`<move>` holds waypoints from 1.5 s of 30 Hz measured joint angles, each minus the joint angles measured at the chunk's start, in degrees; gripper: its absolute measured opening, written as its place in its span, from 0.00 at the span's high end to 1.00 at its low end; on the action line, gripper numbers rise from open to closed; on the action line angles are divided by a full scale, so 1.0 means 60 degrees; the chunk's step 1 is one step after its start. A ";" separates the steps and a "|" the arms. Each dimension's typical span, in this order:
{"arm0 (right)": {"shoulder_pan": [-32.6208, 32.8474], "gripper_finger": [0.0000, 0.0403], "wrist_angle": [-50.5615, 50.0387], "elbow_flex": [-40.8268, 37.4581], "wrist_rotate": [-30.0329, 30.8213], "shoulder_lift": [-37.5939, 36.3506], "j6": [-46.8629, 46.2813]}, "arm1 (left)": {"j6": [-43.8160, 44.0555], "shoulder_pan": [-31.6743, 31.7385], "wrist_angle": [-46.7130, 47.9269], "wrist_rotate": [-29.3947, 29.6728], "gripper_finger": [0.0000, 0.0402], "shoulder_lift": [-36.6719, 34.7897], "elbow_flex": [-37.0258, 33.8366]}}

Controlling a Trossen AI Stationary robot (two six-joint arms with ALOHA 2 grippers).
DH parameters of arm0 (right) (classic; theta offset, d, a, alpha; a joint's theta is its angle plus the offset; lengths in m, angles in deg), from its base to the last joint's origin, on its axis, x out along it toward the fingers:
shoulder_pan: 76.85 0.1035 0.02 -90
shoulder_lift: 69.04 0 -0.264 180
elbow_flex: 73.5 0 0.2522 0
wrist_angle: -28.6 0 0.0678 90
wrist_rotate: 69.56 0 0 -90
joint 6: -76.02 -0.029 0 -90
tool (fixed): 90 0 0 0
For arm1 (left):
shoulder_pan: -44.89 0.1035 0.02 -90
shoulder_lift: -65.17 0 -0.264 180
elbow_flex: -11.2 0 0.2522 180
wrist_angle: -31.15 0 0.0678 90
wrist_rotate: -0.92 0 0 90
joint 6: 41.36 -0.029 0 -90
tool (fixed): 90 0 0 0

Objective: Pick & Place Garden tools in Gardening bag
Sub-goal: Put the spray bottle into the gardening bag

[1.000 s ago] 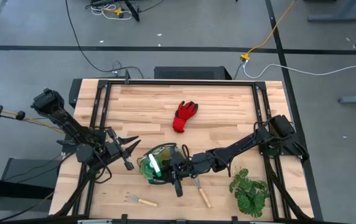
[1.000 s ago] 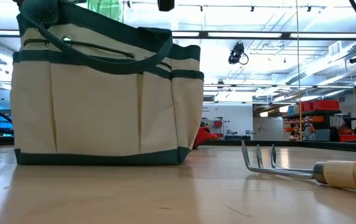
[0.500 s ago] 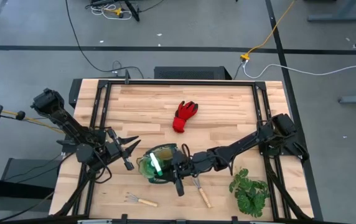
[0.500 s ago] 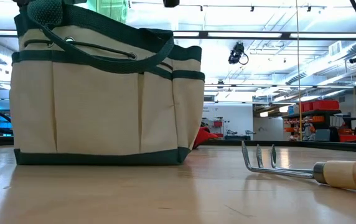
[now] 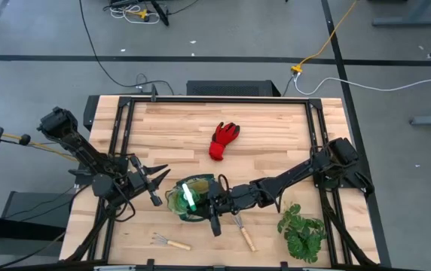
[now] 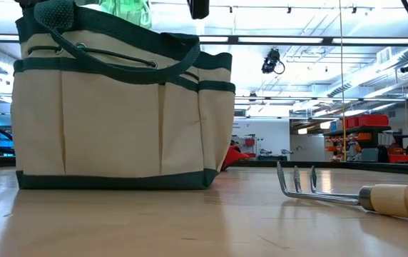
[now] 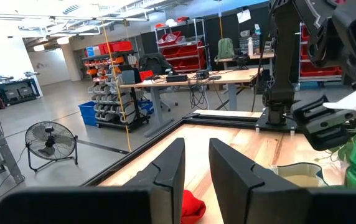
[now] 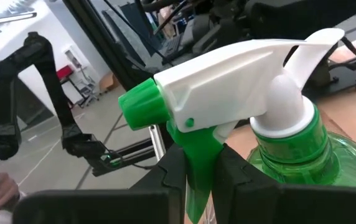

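The cream canvas bag with dark green trim (image 5: pixel 194 199) (image 6: pixel 118 107) stands on its base at the table's near middle. My right gripper (image 5: pixel 214 205) reaches in from the right, shut on the green spray bottle (image 8: pixel 302 149) (image 6: pixel 127 10) over the bag's open top. My left gripper (image 5: pixel 154 185) (image 7: pixel 196 174) is open and empty just left of the bag. The red glove (image 5: pixel 224 140) lies flat farther back. One rake (image 5: pixel 170 242) lies near left, the other (image 5: pixel 244 233) (image 6: pixel 354 194) near right. The shears do not show. My right gripper pinches the spray bottle at its green trigger (image 8: pixel 198 163), just under the white nozzle head (image 8: pixel 228 81), between its two fingers (image 8: pixel 168 177). The fingers come roughly level from the table's right. The bottle hangs down into the bag's opening.
A leafy green plant (image 5: pixel 302 229) lies at the near right corner. Black frame rails (image 5: pixel 215 99) run around the table's edges. Bare wood lies at the far left and far right of the glove.
My right gripper has come down a little toward the bag's open top with the spray bottle, which shows lower in the low view. My left gripper has kept still.
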 joint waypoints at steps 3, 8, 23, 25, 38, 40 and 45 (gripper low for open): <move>0.0003 0.91 -0.0047 0.0000 0.0237 0.0000 0.0000 | 0.0000 0.0003 0.0000 0.0000 0.80 0.0000 0.0000; 0.0003 0.91 -0.0094 0.0002 0.0217 0.0055 -0.0020 | 0.0000 0.0002 0.0000 0.0000 0.80 0.0000 0.0000; -0.0209 0.91 0.0511 0.0000 -0.0010 0.0927 -0.0754 | 0.0000 0.0004 0.0000 -0.0002 0.80 0.0000 0.0002; -0.0227 0.91 0.0427 -0.0004 -0.0018 0.0947 -0.0761 | 0.0000 0.0004 0.0000 -0.0003 0.80 0.0000 0.0003; -0.0219 0.91 0.0069 0.0003 0.0128 0.0991 -0.1008 | 0.0000 0.0004 0.0000 -0.0004 0.80 0.0000 0.0004; -0.0216 0.91 0.0017 0.0004 0.0188 0.0984 -0.1024 | 0.0000 0.0004 0.0000 0.0000 0.80 0.0000 0.0003; -0.0219 0.91 0.0000 0.0004 0.0233 0.0987 -0.1013 | 0.0000 0.0004 0.0000 -0.0003 0.80 0.0000 0.0004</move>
